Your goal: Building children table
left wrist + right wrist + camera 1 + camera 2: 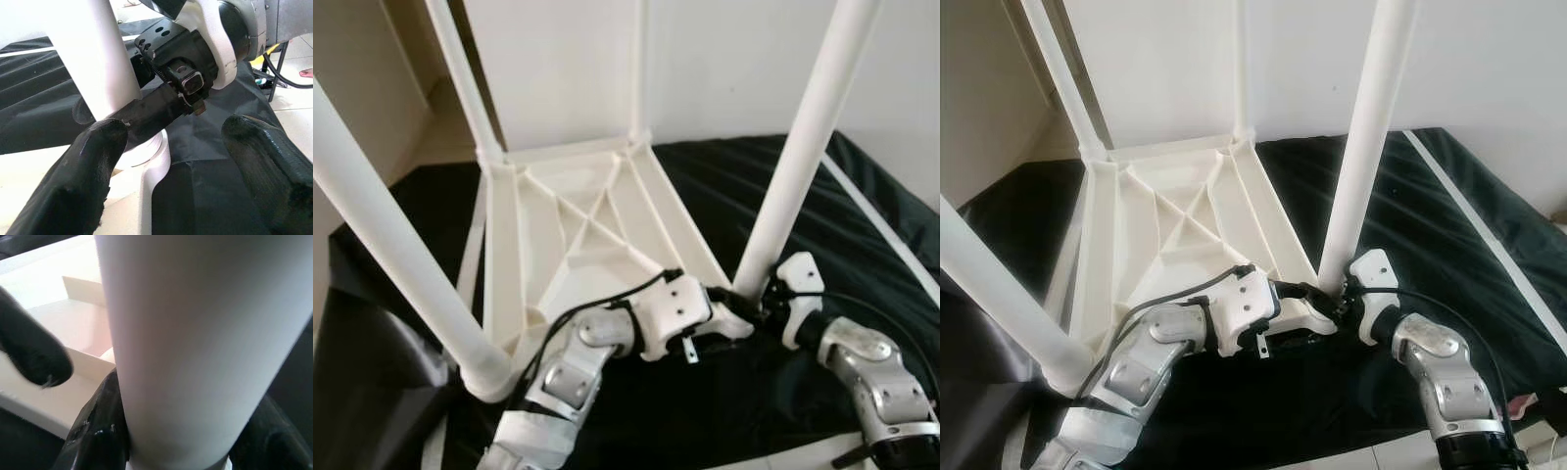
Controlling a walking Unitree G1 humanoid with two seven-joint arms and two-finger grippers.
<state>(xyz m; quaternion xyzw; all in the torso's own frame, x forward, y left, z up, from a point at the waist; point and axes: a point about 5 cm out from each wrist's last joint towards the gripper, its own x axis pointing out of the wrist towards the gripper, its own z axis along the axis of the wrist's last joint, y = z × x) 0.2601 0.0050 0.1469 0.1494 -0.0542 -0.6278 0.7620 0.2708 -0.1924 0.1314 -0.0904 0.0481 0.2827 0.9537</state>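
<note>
A white plastic children's table [578, 235] lies upside down on a black cloth, its legs pointing up. The near right leg [793, 166] stands in its corner socket. My right gripper [759, 299] is shut around the base of that leg; in the right wrist view its fingers [98, 431] hug both sides of the white tube. From the left, my left gripper [736, 308] reaches to the same leg base. It is open, with its fingers [98, 161] spread wide and nothing held between them.
The near left leg [391, 245] rises close beside my left arm. Two far legs [460, 69] stand against the white wall. The black cloth [724, 186] covers the surface, with a white strip [881, 225] along its right side. Cables lie on the floor [293, 93].
</note>
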